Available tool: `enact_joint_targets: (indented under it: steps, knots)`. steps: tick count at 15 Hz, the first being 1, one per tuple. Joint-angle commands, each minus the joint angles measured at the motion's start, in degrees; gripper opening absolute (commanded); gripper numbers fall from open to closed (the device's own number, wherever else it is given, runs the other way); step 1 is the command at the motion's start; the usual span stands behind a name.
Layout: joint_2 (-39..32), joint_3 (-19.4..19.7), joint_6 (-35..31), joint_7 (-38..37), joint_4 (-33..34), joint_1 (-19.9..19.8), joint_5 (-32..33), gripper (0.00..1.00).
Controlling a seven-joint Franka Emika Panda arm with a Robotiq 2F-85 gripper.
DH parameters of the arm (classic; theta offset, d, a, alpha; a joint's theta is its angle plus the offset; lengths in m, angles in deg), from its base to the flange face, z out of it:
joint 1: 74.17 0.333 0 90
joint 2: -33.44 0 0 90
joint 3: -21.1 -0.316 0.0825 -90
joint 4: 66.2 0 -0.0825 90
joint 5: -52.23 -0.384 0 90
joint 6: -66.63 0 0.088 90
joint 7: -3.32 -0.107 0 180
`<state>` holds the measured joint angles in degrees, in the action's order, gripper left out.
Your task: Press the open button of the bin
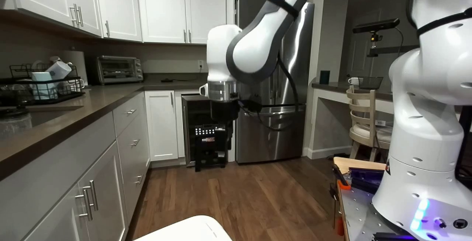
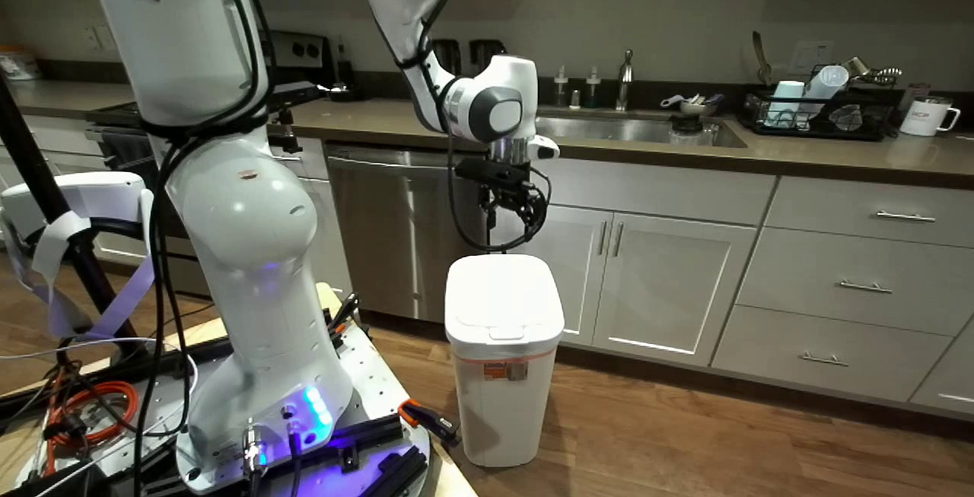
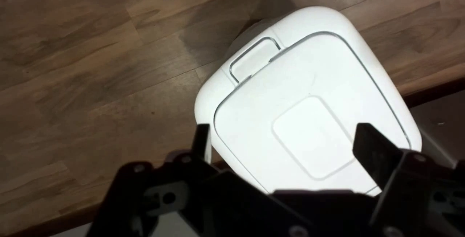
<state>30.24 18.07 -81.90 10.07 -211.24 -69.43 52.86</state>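
The white bin (image 2: 502, 398) stands upright on the floor beside the robot's table, with its rounded lid (image 3: 250, 128) shut. Only a corner of the bin (image 1: 188, 230) shows at the bottom of an exterior view. The open button, a rounded rectangular panel (image 3: 255, 61), sits at one edge of the lid in the wrist view. My gripper (image 3: 283, 128) is open and empty, pointing down over the lid, with its fingertips apart from the button. In an exterior view the gripper (image 2: 508, 196) hangs above the bin's far side; its fingertips are hard to make out.
White cabinets (image 2: 670, 284) and a dishwasher (image 2: 407, 230) stand behind the bin. The robot's table (image 2: 396, 398) is close beside it, with an orange-and-black tool (image 2: 430, 417) at its edge. A chair (image 1: 363, 123) and a fridge (image 1: 273, 134) stand farther off.
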Motion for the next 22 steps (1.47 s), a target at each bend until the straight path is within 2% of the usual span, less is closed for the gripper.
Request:
enact_joint_targets:
  steps: [1,3,6,8,9,11,12,13,17,19,20,22]
  knots:
    - [-12.22,-0.57,-8.26,5.16,3.25,-1.35,-0.79,0.92]
    - [-18.82,-1.59,-11.13,7.19,5.83,-2.74,-1.22,0.79]
    - [-27.32,-2.65,-10.33,7.9,11.47,-4.37,-0.02,0.81]
    - [-32.03,-3.22,-9.87,8.55,15.07,-5.3,0.39,0.66]
    - [-34.33,-3.49,-9.94,8.76,16.74,-5.69,0.51,0.52]
    - [-37.94,-3.96,-9.54,9.11,19.68,-6.35,0.76,0.47]
    - [-39.38,-4.11,-9.38,9.17,20.75,-6.51,0.91,0.34]
    - [-40.84,-4.23,-9.24,9.24,21.78,-6.71,1.0,0.27]
    - [-44.51,-4.21,-7.29,8.82,24.77,-6.81,1.28,0.24]
    - [-45.9,-4.0,-6.89,8.91,25.4,-6.83,1.49,0.1]
    - [-46.4,-4.16,-7.07,9.16,25.44,-7.16,1.44,0.09]
    - [-47.32,-4.36,-8.07,9.79,24.83,-8.11,1.38,0.02]
